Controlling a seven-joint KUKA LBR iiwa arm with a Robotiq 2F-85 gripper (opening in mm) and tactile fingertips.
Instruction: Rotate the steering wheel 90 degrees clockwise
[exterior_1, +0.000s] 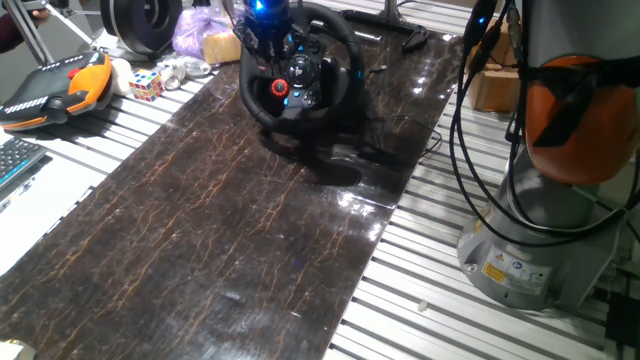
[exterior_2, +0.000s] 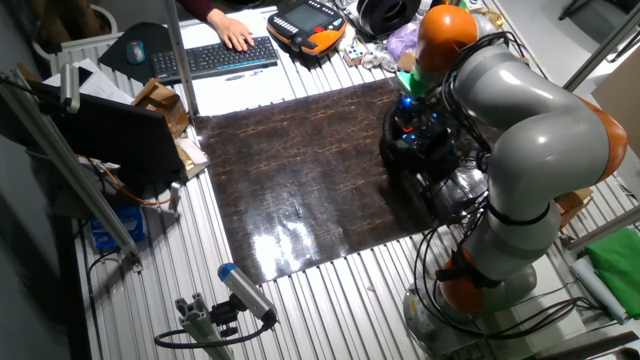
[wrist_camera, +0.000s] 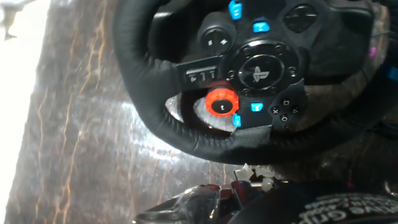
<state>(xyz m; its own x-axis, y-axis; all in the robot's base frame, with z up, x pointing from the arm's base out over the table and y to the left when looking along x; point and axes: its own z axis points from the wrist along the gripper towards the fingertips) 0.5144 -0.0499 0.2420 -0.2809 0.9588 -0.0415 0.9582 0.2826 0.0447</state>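
The black steering wheel (exterior_1: 300, 72) stands on its bulky base at the far end of the dark mat (exterior_1: 250, 230). Its red round button (exterior_1: 279, 87) sits at the lower left of the hub. My gripper (exterior_1: 262, 35), with a blue light on it, hangs over the wheel's upper left rim. Its fingers are hidden against the black wheel, so I cannot tell whether they touch the rim. In the other fixed view the gripper (exterior_2: 411, 115) is right above the wheel (exterior_2: 415, 145). The hand view shows the hub (wrist_camera: 261, 68), the red button (wrist_camera: 222, 104) and the lower rim (wrist_camera: 186, 134) close up.
A black spool-like ring (exterior_1: 140, 22), a purple bag (exterior_1: 200, 28), a colour cube (exterior_1: 146, 83) and an orange-black pendant (exterior_1: 60, 88) lie at the far left. The arm's base (exterior_1: 530, 250) and cables stand at the right. A person's hand (exterior_2: 235, 38) rests on a keyboard (exterior_2: 215, 58).
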